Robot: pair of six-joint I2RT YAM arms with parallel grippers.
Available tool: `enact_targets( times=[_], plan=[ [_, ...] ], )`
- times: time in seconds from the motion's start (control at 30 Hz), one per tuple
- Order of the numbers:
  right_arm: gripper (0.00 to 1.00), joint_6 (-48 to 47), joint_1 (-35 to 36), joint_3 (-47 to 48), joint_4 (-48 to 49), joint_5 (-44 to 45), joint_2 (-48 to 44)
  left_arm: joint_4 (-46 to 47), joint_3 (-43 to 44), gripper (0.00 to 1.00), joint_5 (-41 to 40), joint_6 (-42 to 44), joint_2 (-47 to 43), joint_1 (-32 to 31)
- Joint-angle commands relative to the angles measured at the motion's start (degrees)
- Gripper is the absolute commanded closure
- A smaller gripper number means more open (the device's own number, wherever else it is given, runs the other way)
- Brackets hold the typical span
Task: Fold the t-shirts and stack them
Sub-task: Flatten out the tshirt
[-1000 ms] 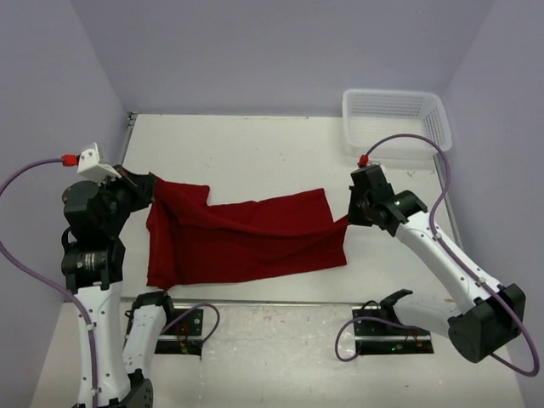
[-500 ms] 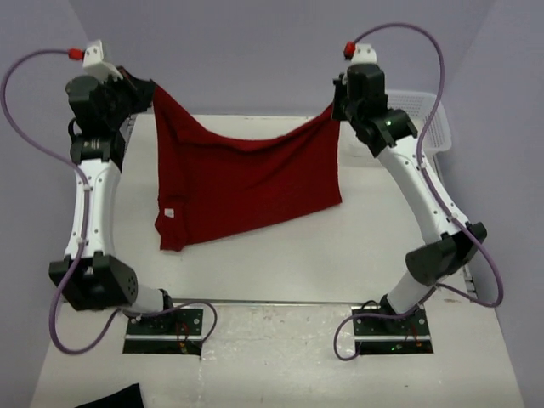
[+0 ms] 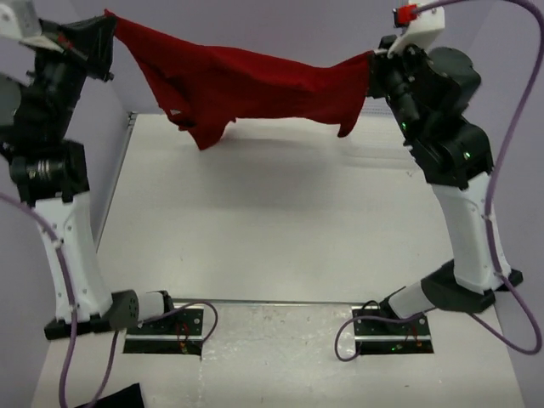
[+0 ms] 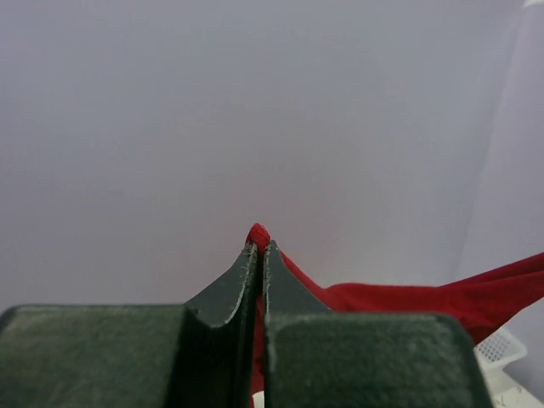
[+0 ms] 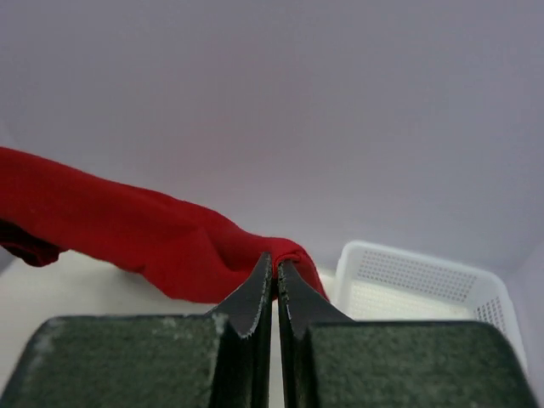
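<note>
we hold the t-shirt [image 3: 255, 85] stretched in the air above the table [image 3: 255, 246], left gripper [image 4: 258, 248] and right gripper [image 5: 274, 262] each clamped on an edge; no fold made yet, folding and stacking remain.

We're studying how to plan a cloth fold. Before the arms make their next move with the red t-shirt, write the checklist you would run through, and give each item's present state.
1. Left tool shut on the dark red t-shirt: ok.
2. Right tool shut on the shirt's other end: ok.
3. T-shirt hanging in the air, off the table: ok.
4. Cloth spread flat between the tools: not ok. It sags in a bunched band, and a flap droops nearer the left tool.
5. Which edges are gripped, hem or shoulders: cannot tell.
</note>
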Motion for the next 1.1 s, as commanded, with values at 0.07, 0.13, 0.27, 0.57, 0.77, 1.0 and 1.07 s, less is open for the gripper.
enact_targets(
  times=[0.07, 0.13, 0.27, 0.57, 0.77, 1.0, 1.07],
  plan=[
    [1.00, -4.49, 7.91, 1.48, -1.76, 4.04, -11.93, -0.16, -0.40, 1.00, 2.32, 1.26, -17.40, -0.21],
    [1.00, -4.49, 11.16, 2.55, -3.35, 5.19, -14.56, -2.97, 3.29, 1.00, 4.07, 1.35, -18.82, -0.29],
    [1.00, -2.39, 14.25, 3.96, -7.13, 3.27, -19.57, -6.41, 9.97, 1.00, 5.75, 1.08, -19.97, -0.29],
    [1.00, -6.95, 13.55, -4.12, -3.19, 10.90, -15.73, -3.01, 6.24, 1.00, 5.31, 0.82, -15.49, -0.21],
    [1.00, -0.54, 1.45, -14.31, 4.01, -1.05, -1.68, 13.66, -17.83, 1.00, 5.32, 2.48, -1.71, -0.47],
    [1.00, 1.49, -4.91, -11.25, 7.27, -3.25, 24.69, 14.77, -10.77, 1.00, 6.37, 4.77, 34.62, -2.31],
    [1.00, 1.75, -5.70, -10.55, 7.98, -4.55, 29.60, 14.15, -7.09, 1.00, 5.15, 4.42, 40.82, -2.40]
  ],
)
